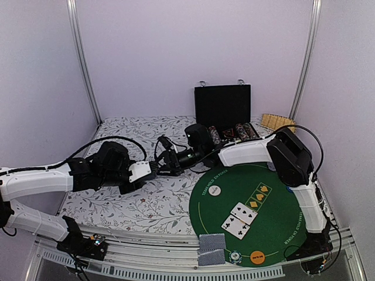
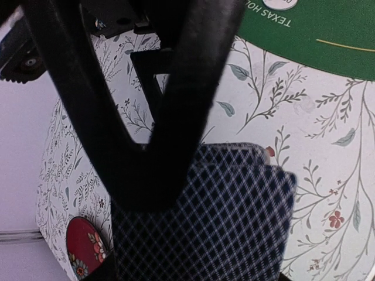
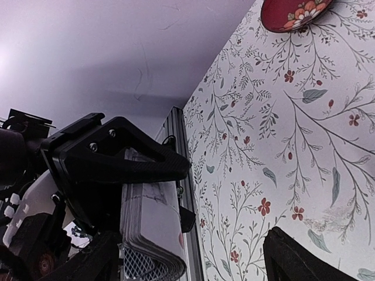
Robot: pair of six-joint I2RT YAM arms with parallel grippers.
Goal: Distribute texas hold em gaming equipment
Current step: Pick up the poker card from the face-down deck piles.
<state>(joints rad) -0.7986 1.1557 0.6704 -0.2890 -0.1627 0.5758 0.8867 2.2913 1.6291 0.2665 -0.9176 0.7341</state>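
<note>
Left pincer [image 1: 159, 168] squeezes stack of cards [image 2: 234, 216]. Right pincer [image 1: 171, 159] wide, fingers apart, right next to stack, above flowery cloth [image 1: 140, 205].

White links [image 1: 35, 181]; black joints [image 1: 111, 164], cables [image 1: 120, 138]; screw-studded black left end effector [image 3: 155, 216].

Directly ahead of my right pincer [image 1: 174, 159], the left pincer [image 1: 159, 168] and its clamped deck of cards [image 3: 149, 228] block the path. Below me the floral cloth [image 3: 281, 146] lies bare and gives free passage. Further ahead on it sits a red dish [image 3: 293, 14]. Behind my wrist stand the black case [image 1: 222, 105] on the far side and the green mat [image 1: 275, 228] on the near side.
</note>
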